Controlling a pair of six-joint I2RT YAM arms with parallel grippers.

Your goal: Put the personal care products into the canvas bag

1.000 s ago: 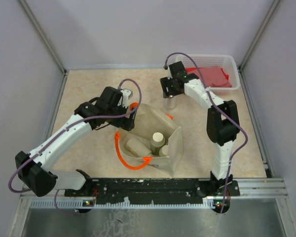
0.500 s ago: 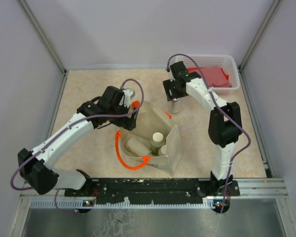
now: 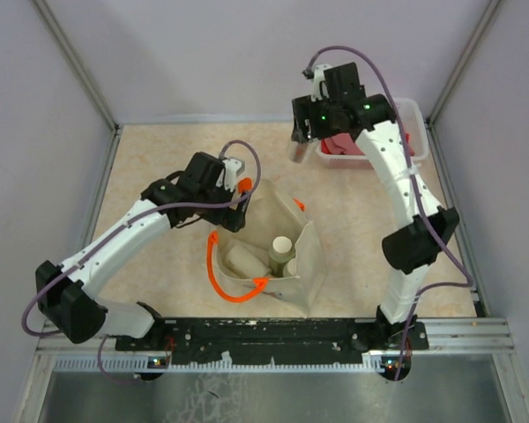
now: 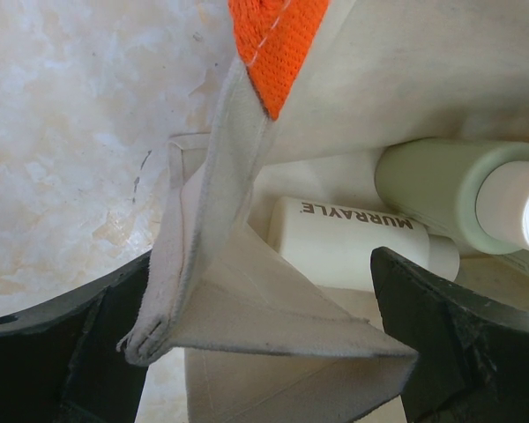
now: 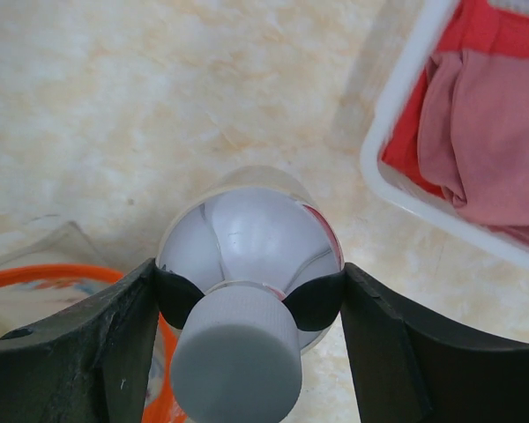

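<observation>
The canvas bag point(image 3: 307, 264) stands open near the table's front, with orange handles point(image 3: 219, 271). Inside it lie a cream bottle point(image 3: 238, 258) and a white-capped green bottle point(image 3: 282, 247). My left gripper point(image 3: 236, 201) is open at the bag's far rim. In the left wrist view the folded rim point(image 4: 273, 308) lies between its fingers point(image 4: 441, 335), with the green bottle point(image 4: 432, 189) and cream bottle point(image 4: 353, 242) beyond. My right gripper point(image 3: 300, 139) hangs high over the table behind the bag, shut on a small clear bottle point(image 3: 296, 152). Up close, that clear bottle point(image 5: 247, 229) shows cap-first between the jaws point(image 5: 249, 304).
A white lattice basket point(image 3: 417, 132) with a red cloth point(image 3: 339, 144) sits at the back right, partly behind my right arm. In the right wrist view its rim point(image 5: 397, 176) and the cloth point(image 5: 485, 132) are to the right. Metal frame posts rise at both back corners.
My right gripper has lifted the clear bottle off the table and risen well above it. The left arm and the bag have barely moved.
</observation>
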